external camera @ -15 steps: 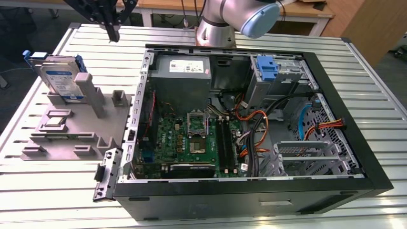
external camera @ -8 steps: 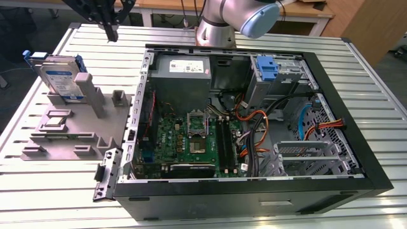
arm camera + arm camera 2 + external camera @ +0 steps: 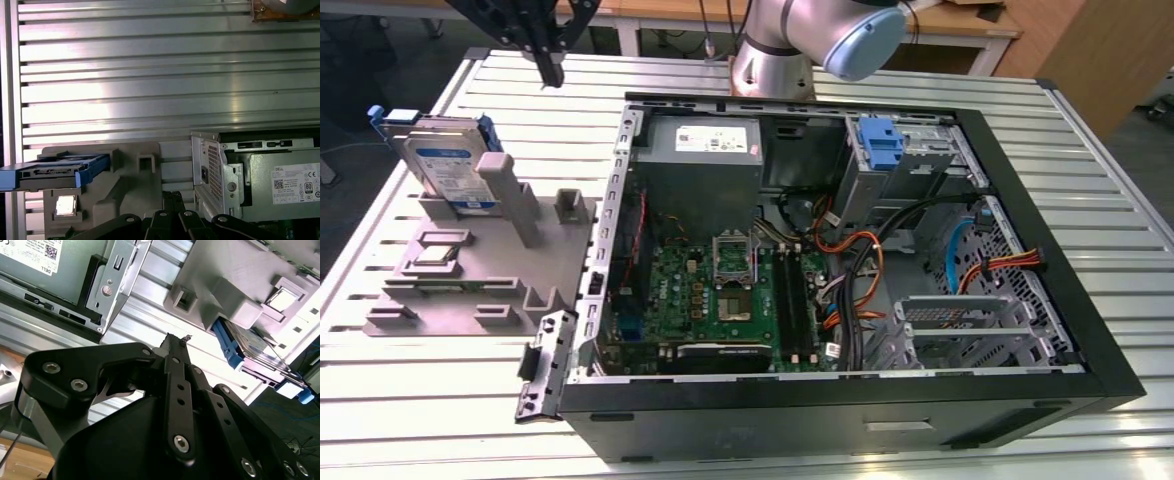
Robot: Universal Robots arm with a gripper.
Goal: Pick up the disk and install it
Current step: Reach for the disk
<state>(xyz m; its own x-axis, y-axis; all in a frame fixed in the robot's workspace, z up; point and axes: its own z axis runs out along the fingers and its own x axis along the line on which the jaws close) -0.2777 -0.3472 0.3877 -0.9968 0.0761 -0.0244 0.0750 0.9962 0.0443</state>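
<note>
**Jaws together and empty, disk upright in its stand**

Your gripper [image 3: 554,76] hangs over the slatted table [image 3: 414,400] with its jaws pressed together and nothing between them. The disk [image 3: 443,165], framed in blue, stands on edge in the grey fixture [image 3: 480,280], lower than the jaws and off to one side, apart from them. On the jaws' other side, also lower, you have the open computer case [image 3: 1107,330]. Its power supply [image 3: 707,140] is the part nearest the jaws, and a blue caddy [image 3: 881,145] sits in the drive bay beyond it
</note>
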